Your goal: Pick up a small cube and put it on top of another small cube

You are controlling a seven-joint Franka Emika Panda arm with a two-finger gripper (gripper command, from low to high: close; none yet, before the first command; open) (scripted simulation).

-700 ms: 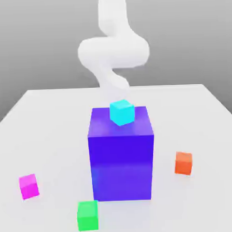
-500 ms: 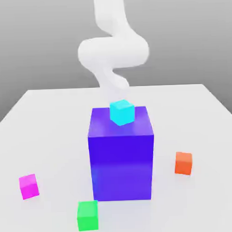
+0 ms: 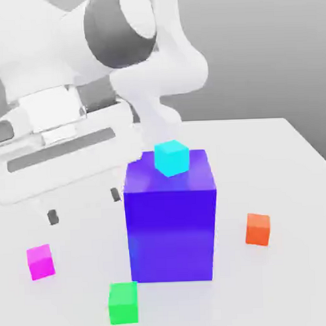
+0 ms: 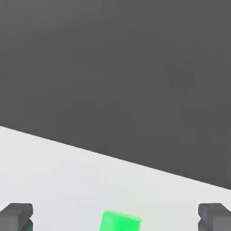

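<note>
Gripper (image 3: 83, 205): we see it at the exterior view's left, hanging above the table, its two dark fingertips (image 3: 52, 217) set wide apart with nothing between them; in the hand view the fingertips (image 4: 16, 215) stand at opposite edges, again well apart (empty gap).

Small cube (image 3: 41, 262): we see the magenta-pink cube on the table at the exterior view's left, below the gripper and apart from it, resting flat and free of the fingers.

Blue-violet block (image 3: 170, 221): a tall block standing upright at the middle of the table, well apart from the small cube.

Cyan cube (image 3: 171, 157): it sits on the top face of the blue-violet block, near the middle, turned slightly.

Green cube (image 3: 123, 303): on the table just in front of the block's lower corner toward the exterior view's left; we also see a green cube (image 4: 119, 221) between the fingertips in the hand view.

Orange cube (image 3: 258, 229): on the table at the exterior view's right, beside the block but not touching.

Table (image 3: 285, 188): a pale flat surface bearing all the cubes.
</note>
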